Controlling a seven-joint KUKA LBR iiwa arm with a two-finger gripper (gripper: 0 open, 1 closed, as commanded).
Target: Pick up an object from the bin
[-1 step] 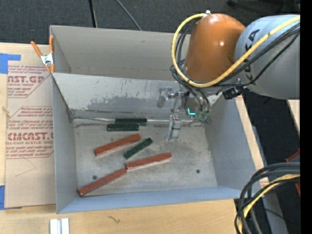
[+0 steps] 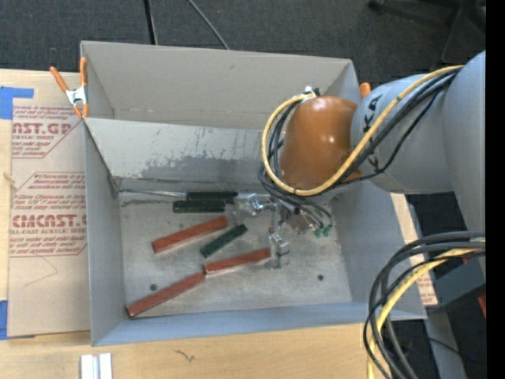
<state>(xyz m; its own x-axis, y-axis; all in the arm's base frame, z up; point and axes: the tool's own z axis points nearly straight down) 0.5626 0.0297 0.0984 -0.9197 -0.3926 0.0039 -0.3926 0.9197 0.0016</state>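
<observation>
My gripper hangs low over the right-middle of the bin floor, its fingers spread apart and open. One fingertip rests at the right end of a red-brown flat bar. The other fingertip stands by the right end of a dark green stick. A shorter dark green bar lies slanted just left of the gap between the fingers. Nothing sits between the fingers.
Another red-brown bar lies left of the short green one, and a third slants toward the front-left corner. The arm's orange dome and looped cables hang over the bin's right side.
</observation>
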